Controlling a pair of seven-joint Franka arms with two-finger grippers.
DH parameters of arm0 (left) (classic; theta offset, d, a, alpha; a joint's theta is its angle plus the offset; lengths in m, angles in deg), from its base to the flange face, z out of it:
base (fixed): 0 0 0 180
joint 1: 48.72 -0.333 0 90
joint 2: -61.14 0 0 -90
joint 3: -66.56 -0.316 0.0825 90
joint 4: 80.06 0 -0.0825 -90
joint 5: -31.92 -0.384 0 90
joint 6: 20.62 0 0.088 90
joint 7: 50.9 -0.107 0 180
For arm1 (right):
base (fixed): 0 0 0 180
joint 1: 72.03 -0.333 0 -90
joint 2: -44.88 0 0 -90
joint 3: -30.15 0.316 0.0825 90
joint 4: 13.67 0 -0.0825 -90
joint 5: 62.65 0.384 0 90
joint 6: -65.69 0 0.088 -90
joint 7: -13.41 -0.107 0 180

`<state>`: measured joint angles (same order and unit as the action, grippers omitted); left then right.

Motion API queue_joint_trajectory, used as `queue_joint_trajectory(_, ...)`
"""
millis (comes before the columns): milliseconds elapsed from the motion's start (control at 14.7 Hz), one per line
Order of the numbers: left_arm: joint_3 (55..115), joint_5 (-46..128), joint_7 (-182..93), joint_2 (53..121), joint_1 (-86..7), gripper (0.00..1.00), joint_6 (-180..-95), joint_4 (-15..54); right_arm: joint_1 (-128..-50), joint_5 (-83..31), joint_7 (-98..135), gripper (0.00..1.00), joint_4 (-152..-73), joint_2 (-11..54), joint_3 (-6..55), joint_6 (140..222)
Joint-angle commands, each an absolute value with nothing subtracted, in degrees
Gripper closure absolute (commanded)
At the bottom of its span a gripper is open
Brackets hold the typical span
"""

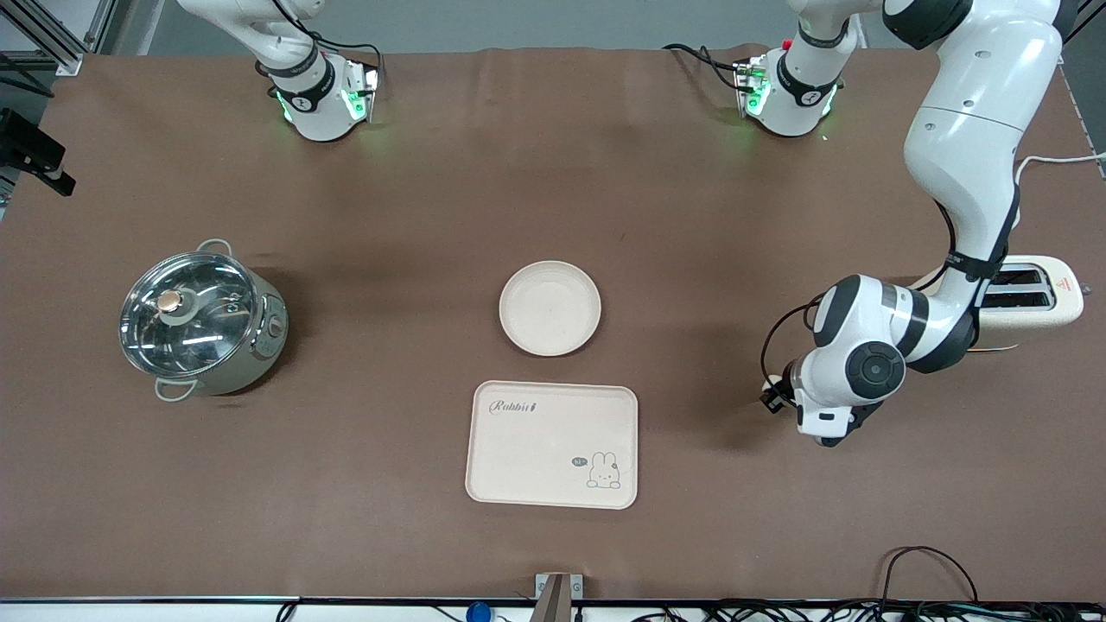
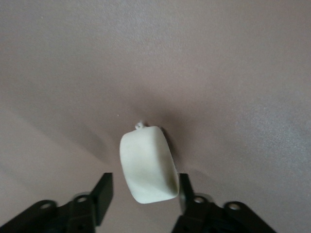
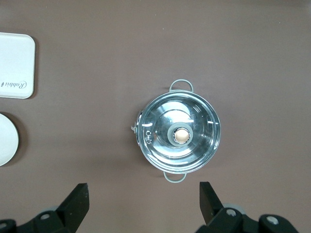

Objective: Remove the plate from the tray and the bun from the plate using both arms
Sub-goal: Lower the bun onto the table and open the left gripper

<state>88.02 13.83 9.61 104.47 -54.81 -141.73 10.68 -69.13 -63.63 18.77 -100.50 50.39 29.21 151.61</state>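
The round plate [image 1: 549, 307] lies bare on the table, just farther from the front camera than the rectangular Rabbit tray [image 1: 552, 443], which holds nothing. My left gripper [image 1: 831, 434] is low over the table toward the left arm's end. In the left wrist view the bun [image 2: 148, 165] rests on the table between the spread fingers of that gripper [image 2: 146, 177]. One finger [image 2: 185, 190] is against the bun and the other stands clear of it. The bun is mostly hidden in the front view. My right gripper [image 3: 143, 201] is open and empty, high over the pot.
A steel pot with a glass lid [image 1: 203, 324] stands toward the right arm's end and shows in the right wrist view [image 3: 179, 136]. A cream toaster [image 1: 1032, 298] sits beside the left arm. Tray [image 3: 14, 65] and plate [image 3: 6, 140] edges show in the right wrist view.
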Motion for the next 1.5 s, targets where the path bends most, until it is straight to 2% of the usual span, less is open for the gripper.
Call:
queue_joint_trajectory(0, 88.88, 12.67, 9.83, 103.42, -55.22, 0.0, -140.94, 10.47, -68.43, -64.49, 19.39, 0.0, -99.46, 49.98, 29.98, 150.59)
queue_joint_trajectory(136, 89.14, 12.67, 9.4, 99.74, -55.23, 0.0, -139.89, 10.21, -68.52, -64.49, 19.47, 0.0, -99.46, 49.98, 29.98, 150.59)
queue_joint_trajectory(749, 90.38, 16.86, -14.57, 80.14, -55.4, 0.0, -124.69, 5.47, -68.6, -64.41, 18.95, 0.0, -99.28, 49.98, 29.98, 150.51)
queue_joint_trajectory(1021, 90.29, 22.15, -20.92, 74.34, -56.28, 0.0, -112.05, -0.77, -68.6, -64.06, 18.95, 0.0, -98.93, 49.81, 29.98, 150.86)
queue_joint_trajectory(1293, 90.03, 24.88, -29.87, 66.78, -57.33, 0.0, -107.82, -0.69, -68.25, -64.05, 19.3, 0.0, -95.33, 47.27, 29.8, 150.59)
queue_joint_trajectory(1429, 87.24, 26.46, -33.48, 62.31, -55.68, 0.0, -102.82, -0.17, -68.25, -63.88, 19.3, 0.0, -94.19, 46.73, 29.8, 150.51)
